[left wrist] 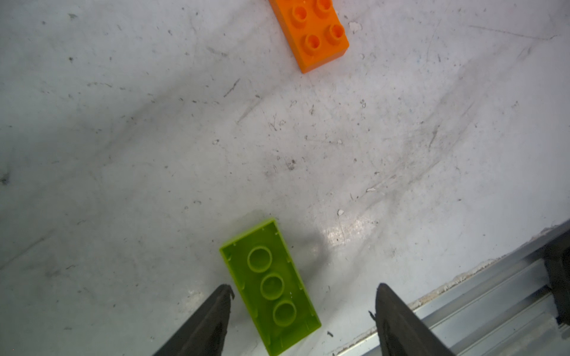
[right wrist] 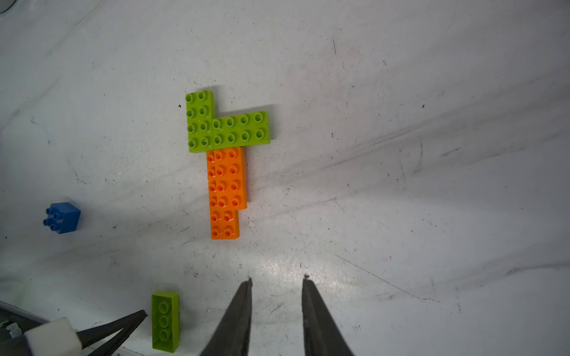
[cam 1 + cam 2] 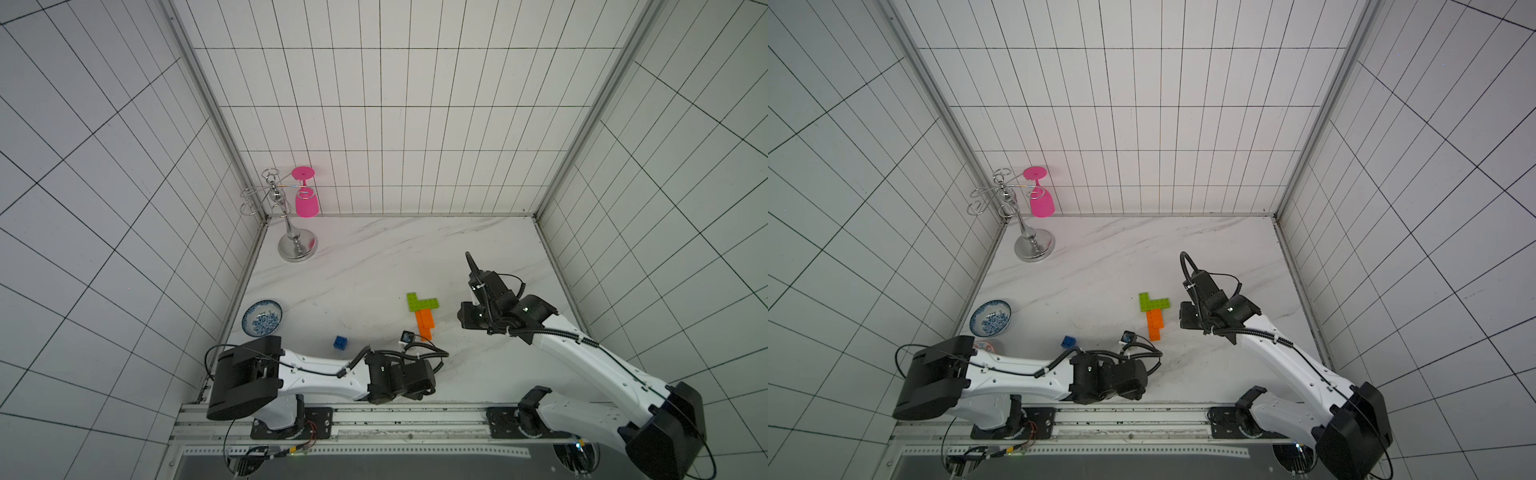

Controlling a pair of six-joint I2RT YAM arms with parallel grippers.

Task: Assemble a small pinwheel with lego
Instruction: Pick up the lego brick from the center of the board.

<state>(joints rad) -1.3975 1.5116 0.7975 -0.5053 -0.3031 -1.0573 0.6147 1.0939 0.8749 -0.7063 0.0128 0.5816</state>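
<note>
The partly built pinwheel [image 2: 226, 154] lies flat mid-table in both top views [image 3: 422, 311] [image 3: 1154, 309]: two lime-green bricks joined in an L above a stepped orange stem [image 1: 311, 34]. A loose lime-green lego brick [image 1: 271, 286] [image 2: 165, 320] lies studs-down near the front edge, hidden under the left arm in both top views. My left gripper [image 1: 304, 289] is open, with its fingers on either side of this brick and not pressing it. The blue square brick [image 2: 63, 217] [image 3: 340, 342] [image 3: 1068, 341] lies on its side, left of the stem. My right gripper [image 2: 277, 278] is open and empty, well above the table, to the right of the stem.
A blue-and-white bowl [image 3: 262, 318] sits at the table's left edge. A chrome rack [image 3: 297, 245] holding a pink glass [image 3: 306, 199] stands in the back left corner. An aluminium rail [image 1: 493, 292] runs along the front edge, close to the left gripper. Tiled walls enclose three sides.
</note>
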